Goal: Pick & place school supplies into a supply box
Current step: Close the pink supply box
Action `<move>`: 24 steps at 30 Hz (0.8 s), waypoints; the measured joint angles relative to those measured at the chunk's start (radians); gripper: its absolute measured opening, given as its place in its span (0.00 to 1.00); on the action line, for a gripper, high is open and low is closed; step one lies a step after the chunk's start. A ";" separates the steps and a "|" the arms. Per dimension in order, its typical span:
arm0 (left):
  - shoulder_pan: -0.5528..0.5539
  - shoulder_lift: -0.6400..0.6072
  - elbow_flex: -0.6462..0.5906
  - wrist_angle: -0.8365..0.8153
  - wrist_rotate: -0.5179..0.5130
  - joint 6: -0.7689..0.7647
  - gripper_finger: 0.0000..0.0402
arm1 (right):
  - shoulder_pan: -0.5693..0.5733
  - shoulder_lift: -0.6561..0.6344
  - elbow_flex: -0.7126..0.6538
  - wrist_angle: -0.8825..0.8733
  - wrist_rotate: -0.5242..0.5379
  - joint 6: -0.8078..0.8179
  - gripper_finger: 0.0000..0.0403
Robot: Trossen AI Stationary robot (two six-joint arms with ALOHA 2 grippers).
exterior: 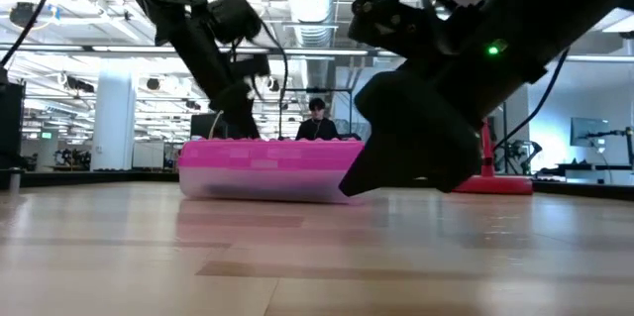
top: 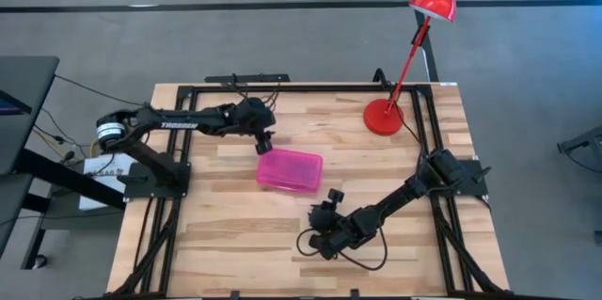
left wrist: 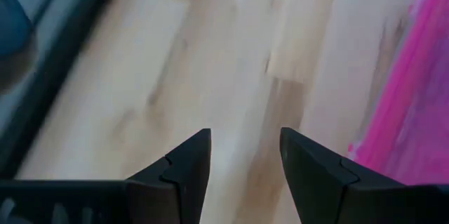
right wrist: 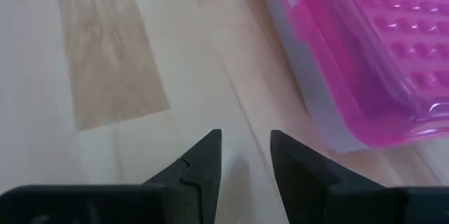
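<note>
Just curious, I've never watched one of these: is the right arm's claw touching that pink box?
Apart. In the right wrist view, bare wood shows between the empty, open right claw and the pink box.

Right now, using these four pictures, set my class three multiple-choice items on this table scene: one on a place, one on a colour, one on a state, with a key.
1. Where does the red lamp's base stand?
A. near the table's far right corner
B. on the pink box
C. at the near left corner

2. What colour is the supply box's lid?
A. green
B. bright pink
C. yellow

3. How is the box?
A. lid shut
B. lid off beside it
C. tipped on end

Key: 1 A, the high view shows the round base by that corner. 2 B, the lid is pink in all four views. 3 A, the low view shows the lid flat on the clear base.
</note>
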 joint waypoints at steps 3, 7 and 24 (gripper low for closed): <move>0.005 0.061 0.000 -0.004 0.028 -0.002 0.42 | -0.007 0.000 0.000 0.005 0.000 -0.006 0.29; 0.005 0.131 0.000 0.029 0.056 -0.001 0.42 | -0.006 0.000 0.000 0.009 0.000 -0.018 0.29; -0.100 0.145 0.001 -0.057 0.199 -0.039 0.42 | -0.046 0.000 0.000 -0.160 0.035 0.109 0.29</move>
